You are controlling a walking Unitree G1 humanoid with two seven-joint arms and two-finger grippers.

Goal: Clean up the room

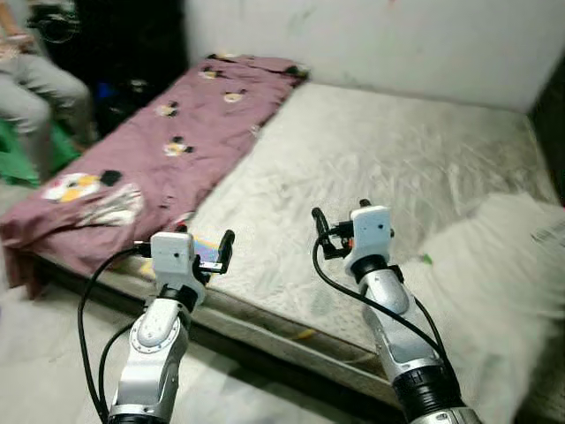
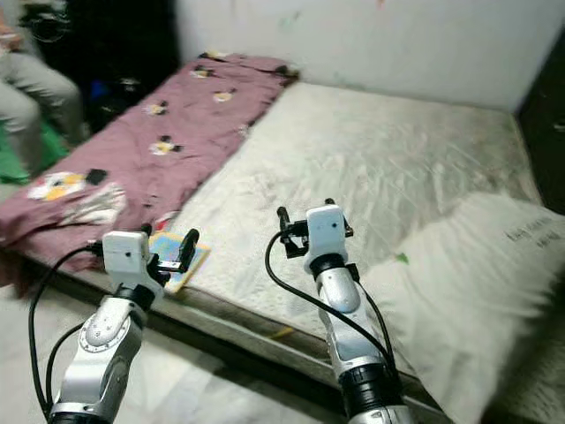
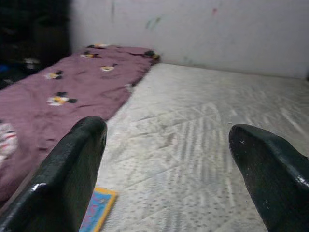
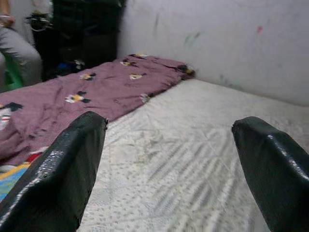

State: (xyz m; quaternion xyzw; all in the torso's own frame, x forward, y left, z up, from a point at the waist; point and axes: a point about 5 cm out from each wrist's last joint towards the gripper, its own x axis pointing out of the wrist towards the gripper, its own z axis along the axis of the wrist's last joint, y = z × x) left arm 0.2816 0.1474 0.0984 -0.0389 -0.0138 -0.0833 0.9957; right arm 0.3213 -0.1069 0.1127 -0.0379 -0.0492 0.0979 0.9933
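Where blanket (image 1: 168, 150) overlaps mattress (image 1: 371, 168), book (image 2: 177, 252) half-hidden behind left pincer (image 2: 168, 252).

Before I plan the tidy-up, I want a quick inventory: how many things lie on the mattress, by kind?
Maroon blanket: 1
White pillow: 1
Colourful book, at the near edge: 1
Small green thing, by the pillow: 1
Total: 4

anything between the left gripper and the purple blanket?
Near the mattress edge, a colourful book lies just past the left gripper, short of the purple blanket; the right eye view shows it best.
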